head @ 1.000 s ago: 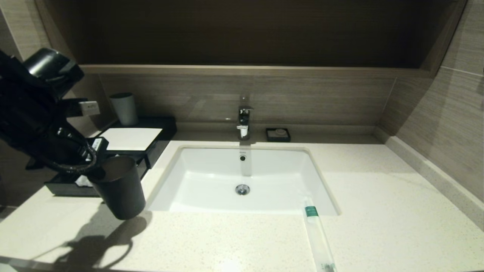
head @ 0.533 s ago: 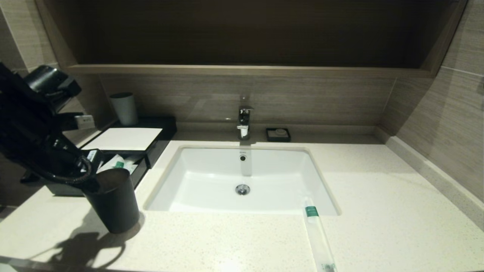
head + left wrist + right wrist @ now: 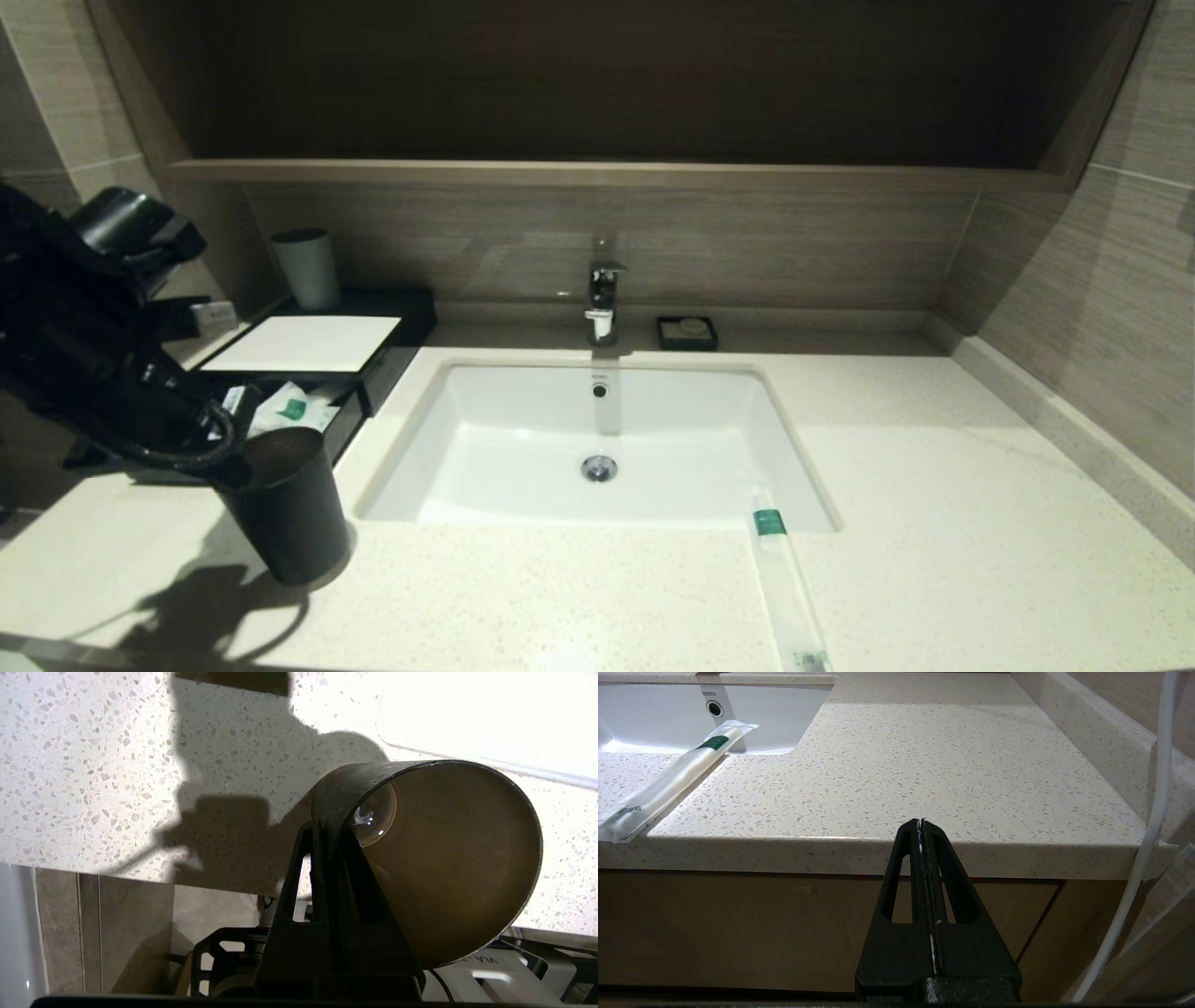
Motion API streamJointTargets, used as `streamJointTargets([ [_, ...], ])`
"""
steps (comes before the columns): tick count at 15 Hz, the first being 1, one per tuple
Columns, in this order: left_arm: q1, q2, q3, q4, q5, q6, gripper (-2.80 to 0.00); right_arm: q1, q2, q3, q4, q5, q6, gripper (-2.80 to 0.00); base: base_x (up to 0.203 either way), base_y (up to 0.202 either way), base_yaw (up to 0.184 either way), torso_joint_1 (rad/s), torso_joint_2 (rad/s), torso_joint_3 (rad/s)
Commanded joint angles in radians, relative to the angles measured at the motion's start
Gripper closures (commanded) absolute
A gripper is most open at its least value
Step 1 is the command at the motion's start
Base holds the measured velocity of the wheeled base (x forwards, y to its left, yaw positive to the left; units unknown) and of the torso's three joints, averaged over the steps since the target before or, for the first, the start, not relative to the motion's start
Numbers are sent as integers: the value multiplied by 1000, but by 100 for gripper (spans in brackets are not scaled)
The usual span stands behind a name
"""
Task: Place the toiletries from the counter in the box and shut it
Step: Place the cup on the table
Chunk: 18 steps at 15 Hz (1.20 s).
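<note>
My left gripper (image 3: 235, 464) is shut on the rim of a dark cylindrical cup (image 3: 285, 509) at the counter's (image 3: 934, 485) front left, in front of the box. In the left wrist view its fingers (image 3: 322, 833) pinch the cup wall (image 3: 448, 858). The black box (image 3: 313, 343) with a white top has its front drawer open, with green-labelled sachets (image 3: 294, 409) inside. One long sachet (image 3: 786, 588) lies on the counter at the sink's front right corner; it also shows in the right wrist view (image 3: 672, 784). My right gripper (image 3: 921, 822) is shut and empty, at the counter's front edge.
The white sink basin (image 3: 523, 485) fills the middle, with a chrome tap (image 3: 603, 299) behind it. A small black soap dish (image 3: 687, 332) sits at the back. A pale cup (image 3: 305, 269) stands on the back of the box. A wall rises on the right.
My left arm has carried the dark cup down and towards the counter's front left. This has uncovered the open drawer and the sachets in it.
</note>
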Motion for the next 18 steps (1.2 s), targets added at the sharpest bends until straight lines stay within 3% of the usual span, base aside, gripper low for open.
streamJointTargets([
  [1, 1, -1, 32, -22, -2, -1, 0, 0, 0, 0, 0, 0, -1, 0, 0, 0, 0, 0, 0, 0],
  [18, 5, -24, 107, -98, -2, 7, 0, 0, 0, 0, 0, 0, -1, 0, 0, 0, 0, 0, 0, 0],
])
